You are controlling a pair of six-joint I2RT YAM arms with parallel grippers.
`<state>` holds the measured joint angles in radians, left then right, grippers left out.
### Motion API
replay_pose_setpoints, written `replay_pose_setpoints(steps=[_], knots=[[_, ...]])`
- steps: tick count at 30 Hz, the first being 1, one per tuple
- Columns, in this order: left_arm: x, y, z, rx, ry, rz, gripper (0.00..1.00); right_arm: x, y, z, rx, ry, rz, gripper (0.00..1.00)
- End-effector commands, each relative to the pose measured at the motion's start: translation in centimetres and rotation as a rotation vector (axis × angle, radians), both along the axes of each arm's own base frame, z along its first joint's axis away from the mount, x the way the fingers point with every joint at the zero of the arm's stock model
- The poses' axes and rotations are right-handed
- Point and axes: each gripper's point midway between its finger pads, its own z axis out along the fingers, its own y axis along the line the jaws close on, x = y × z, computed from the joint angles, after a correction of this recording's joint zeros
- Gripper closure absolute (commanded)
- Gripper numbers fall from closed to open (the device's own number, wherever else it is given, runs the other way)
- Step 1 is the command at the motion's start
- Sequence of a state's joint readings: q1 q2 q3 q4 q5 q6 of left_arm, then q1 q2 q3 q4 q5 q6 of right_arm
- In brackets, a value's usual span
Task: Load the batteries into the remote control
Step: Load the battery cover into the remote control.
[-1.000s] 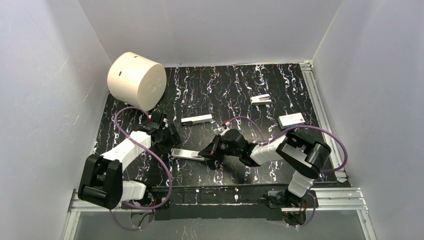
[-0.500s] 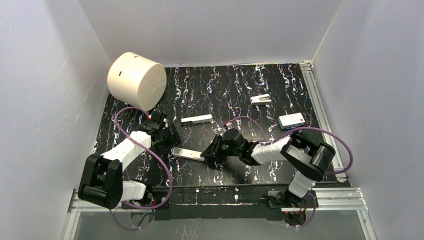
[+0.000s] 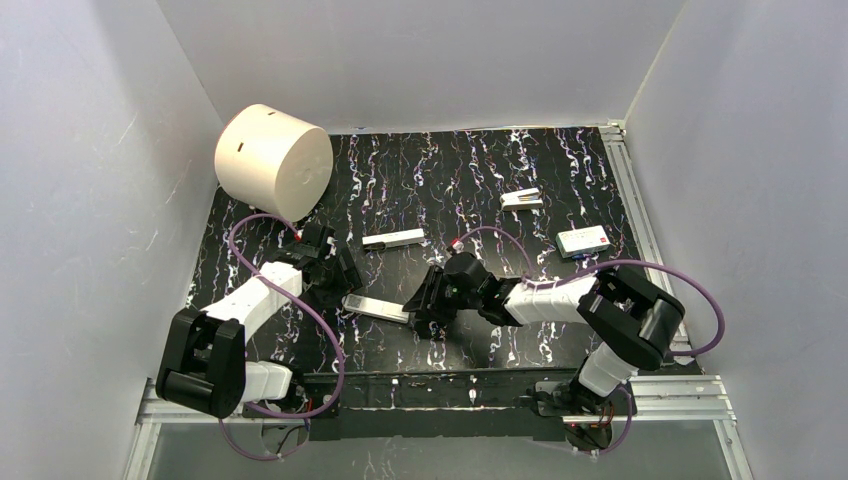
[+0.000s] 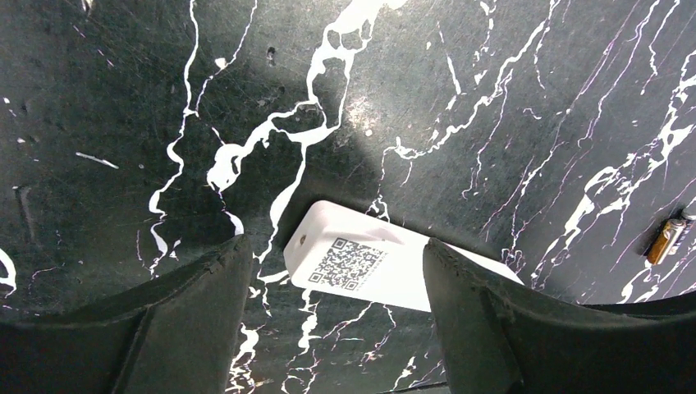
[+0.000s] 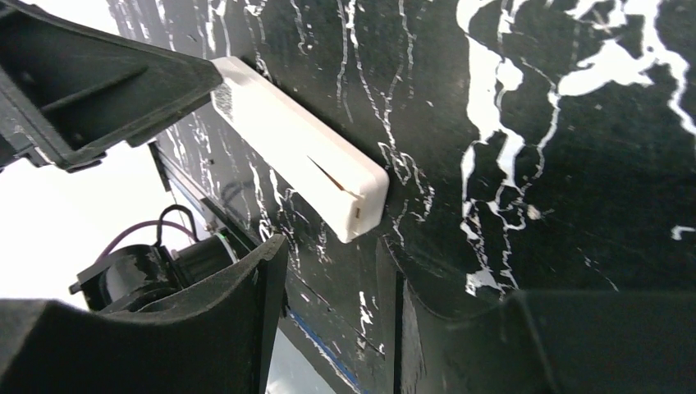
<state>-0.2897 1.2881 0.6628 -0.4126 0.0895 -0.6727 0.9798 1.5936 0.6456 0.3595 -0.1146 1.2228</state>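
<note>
The remote control [image 3: 376, 307] is a slim white bar lying flat near the front of the table, between the two grippers. Its QR-code end [image 4: 361, 263] lies between the spread fingers of my left gripper [image 4: 332, 254], which is open. The other end [image 5: 361, 193] lies just ahead of my right gripper [image 5: 345, 283], which is open with nothing between its jaws. One small copper-orange battery [image 4: 665, 240] lies on the table at the right of the left wrist view. From above, my left gripper [image 3: 338, 278] and right gripper [image 3: 416, 306] face each other across the remote.
A plain white strip [image 3: 393, 238] lies behind the remote. A small white piece with dark lines [image 3: 522, 198] and a white box with a red mark [image 3: 584, 240] sit at the right. A large cream cylinder [image 3: 272, 160] lies at the back left. The table [image 3: 450, 170] is black marbled.
My right gripper has opened from shut and edged a little back from the remote's end, its elbow swinging right. The left arm and the remote have stayed put.
</note>
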Motion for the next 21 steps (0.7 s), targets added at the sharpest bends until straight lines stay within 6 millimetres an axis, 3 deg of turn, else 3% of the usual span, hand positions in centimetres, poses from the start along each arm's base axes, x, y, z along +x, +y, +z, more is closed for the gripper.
replay_pose_setpoints(steps=[1,11,21], knots=[[0.3,0.5,0.7,0.024,-0.008,0.003,0.26,0.5,0.2,1.2,-0.008,-0.026,0.006,0.48],[0.7,0.5,0.8,0.030,-0.011,0.000,0.22,0.8,0.7,-0.3,-0.057,-0.054,0.058,0.43],[0.9,1.2,0.1,0.081,-0.004,-0.036,0.12,0.5,0.9,-2.8,-0.097,-0.041,0.086,0.41]])
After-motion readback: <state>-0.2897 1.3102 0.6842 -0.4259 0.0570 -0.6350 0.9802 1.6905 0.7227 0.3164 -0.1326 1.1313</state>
